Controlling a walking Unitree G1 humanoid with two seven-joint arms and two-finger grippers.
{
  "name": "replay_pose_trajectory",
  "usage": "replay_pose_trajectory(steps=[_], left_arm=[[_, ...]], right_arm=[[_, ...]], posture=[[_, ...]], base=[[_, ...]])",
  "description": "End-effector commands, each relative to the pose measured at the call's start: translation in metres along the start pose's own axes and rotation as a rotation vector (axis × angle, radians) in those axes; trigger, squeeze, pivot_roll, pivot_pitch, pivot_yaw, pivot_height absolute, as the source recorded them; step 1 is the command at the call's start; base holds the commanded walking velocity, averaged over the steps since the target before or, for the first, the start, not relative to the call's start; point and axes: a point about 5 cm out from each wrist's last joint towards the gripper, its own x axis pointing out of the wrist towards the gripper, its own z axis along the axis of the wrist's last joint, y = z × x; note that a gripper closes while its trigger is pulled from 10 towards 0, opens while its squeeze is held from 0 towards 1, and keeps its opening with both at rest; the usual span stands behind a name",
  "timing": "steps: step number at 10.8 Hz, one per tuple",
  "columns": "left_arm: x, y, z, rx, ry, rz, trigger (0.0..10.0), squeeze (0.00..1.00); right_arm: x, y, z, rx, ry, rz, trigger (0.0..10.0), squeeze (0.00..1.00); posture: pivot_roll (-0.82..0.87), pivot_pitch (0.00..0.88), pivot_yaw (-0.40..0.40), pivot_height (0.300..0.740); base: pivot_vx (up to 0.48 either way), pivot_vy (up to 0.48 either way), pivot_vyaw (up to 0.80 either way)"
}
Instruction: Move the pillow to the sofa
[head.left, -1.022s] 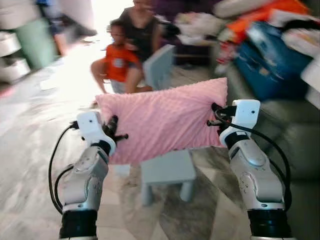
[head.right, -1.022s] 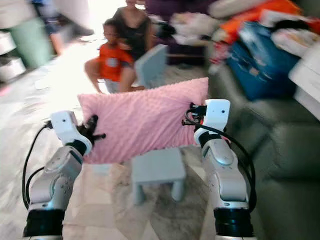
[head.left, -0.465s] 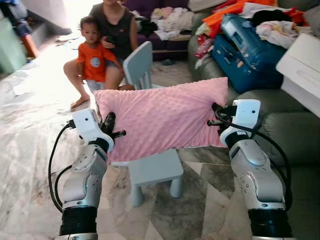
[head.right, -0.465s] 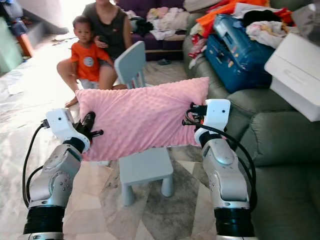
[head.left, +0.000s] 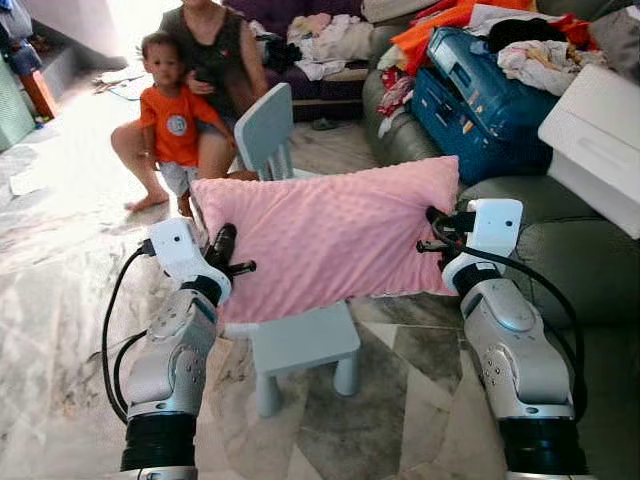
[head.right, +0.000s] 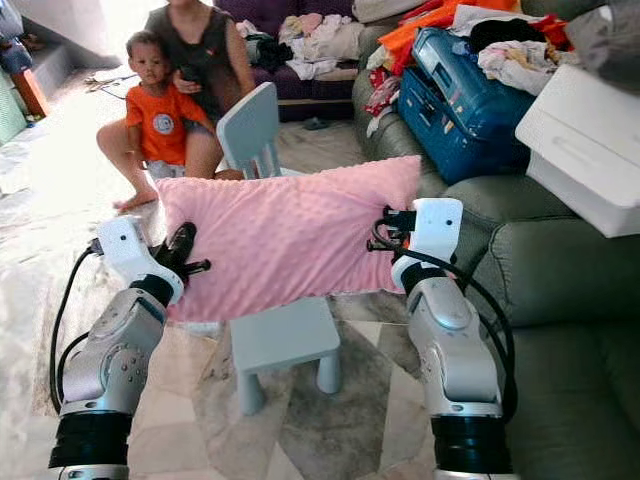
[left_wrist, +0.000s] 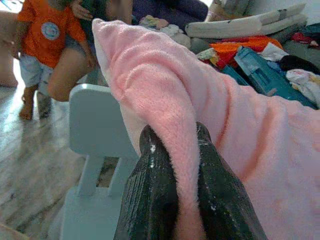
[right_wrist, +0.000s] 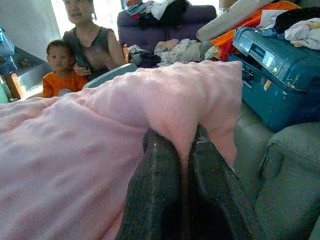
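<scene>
Pillow (head.left: 330, 235) is pinched by left gripper (left_wrist: 175, 150) and right gripper (right_wrist: 182, 142) fingertips.

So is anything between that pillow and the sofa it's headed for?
Nothing stands in between. Both grippers, left and right, hold the pillow above the small chair. The sofa lies to the right, though a suitcase and clothes fill its far end.

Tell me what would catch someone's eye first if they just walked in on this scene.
The big pink pillow stands out, held up in the air between the left gripper and right gripper, each pinching an end, above a small pale blue chair. To the robot's right is a grey-green sofa piled with a blue suitcase and clothes. An adult sits and a child stands beyond, watching.
</scene>
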Motion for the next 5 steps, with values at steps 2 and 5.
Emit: replay_pose_trajectory(steps=[2, 5], left_arm=[[-0.0012, -0.0060, -0.0019, -0.008, 0.004, -0.033, 10.0, 0.00], [-0.0022, -0.0063, -0.0041, -0.012, 0.011, -0.039, 10.0, 0.00]], right_arm=[[-0.0001, 0.0005, 0.0087, -0.004, -0.027, 0.009, 10.0, 0.00], [-0.0008, 0.0005, 0.0089, -0.005, -0.025, 0.010, 10.0, 0.00]], posture=[[-0.16, 0.000, -0.018, 0.740], [-0.16, 0.000, -0.019, 0.740]], base=[[0.000, 0.000, -0.80], [0.000, 0.000, -0.80]])
